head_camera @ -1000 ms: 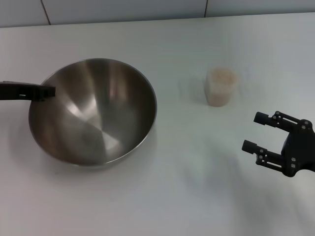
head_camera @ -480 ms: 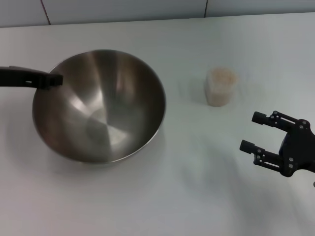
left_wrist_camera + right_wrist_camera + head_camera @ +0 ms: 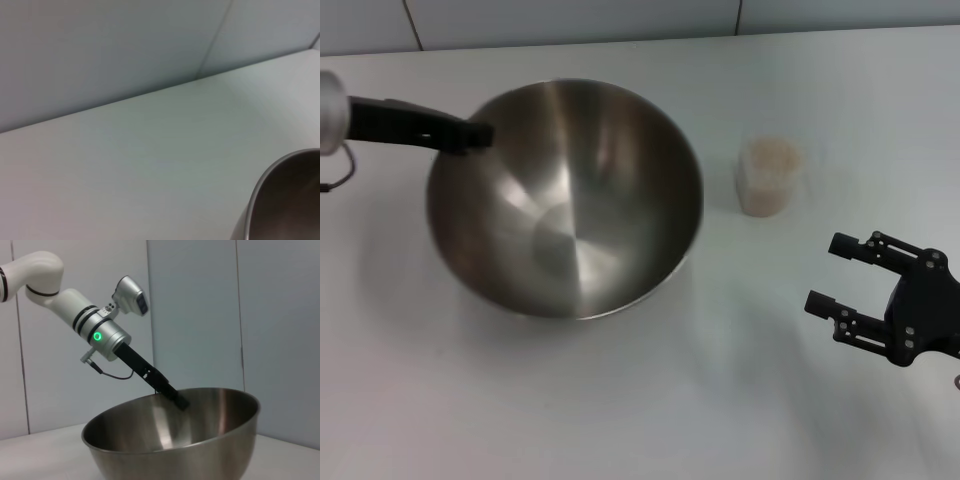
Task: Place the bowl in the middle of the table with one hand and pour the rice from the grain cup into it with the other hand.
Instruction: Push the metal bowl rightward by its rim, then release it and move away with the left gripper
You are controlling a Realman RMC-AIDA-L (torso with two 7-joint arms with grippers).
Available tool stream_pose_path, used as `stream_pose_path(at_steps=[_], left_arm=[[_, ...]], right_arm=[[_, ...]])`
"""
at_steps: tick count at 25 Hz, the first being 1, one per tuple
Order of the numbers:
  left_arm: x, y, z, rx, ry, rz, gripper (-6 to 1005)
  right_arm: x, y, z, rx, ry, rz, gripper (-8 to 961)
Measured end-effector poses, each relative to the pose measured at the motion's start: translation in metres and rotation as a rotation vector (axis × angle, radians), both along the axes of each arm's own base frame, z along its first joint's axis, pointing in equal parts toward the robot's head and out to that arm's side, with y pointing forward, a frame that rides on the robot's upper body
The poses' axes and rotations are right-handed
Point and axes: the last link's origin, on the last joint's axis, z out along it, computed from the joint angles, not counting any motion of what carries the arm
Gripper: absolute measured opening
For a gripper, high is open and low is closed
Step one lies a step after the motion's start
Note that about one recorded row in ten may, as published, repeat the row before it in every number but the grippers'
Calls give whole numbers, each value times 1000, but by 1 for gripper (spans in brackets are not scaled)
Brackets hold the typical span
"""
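The bowl (image 3: 565, 198) has slid rightward toward mid-table (image 3: 650, 400), tilted. Nearest, the right gripper (image 3: 832, 272) hovers with fingers spread, holding nothing. Farther back stands the cup (image 3: 768, 176) of rice (image 3: 769, 155); the left gripper (image 3: 470, 135) pinches the bowl's far-left rim.

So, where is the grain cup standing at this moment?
In the head view the grain cup stands upright on the table, right of centre, beside the bowl but apart from it, beyond the open right gripper.
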Motion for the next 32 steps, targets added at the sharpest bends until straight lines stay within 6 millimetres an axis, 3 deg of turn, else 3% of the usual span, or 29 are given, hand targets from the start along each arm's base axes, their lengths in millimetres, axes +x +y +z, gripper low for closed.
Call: stream_pose_path(at_steps=[8,12,14,22,32], left_arm=[[36,9,-17,-47,2,-87,33],[40,10,-19,-53,4,-94,33],[57,13,-31,-69,22,-126,33],[67,16,-39,-77,21,-143,32],[65,19,-54,-83,33,-139,32]], right_arm=[[2,-5,-1,-2,2,-8,710],[1,-6,-3,-6,11,-2,710],[1,-8,-3,-9,13,-3,709],[4,-14,-4,3,7,1,709],[4,-17,-4,0,16,1,710]])
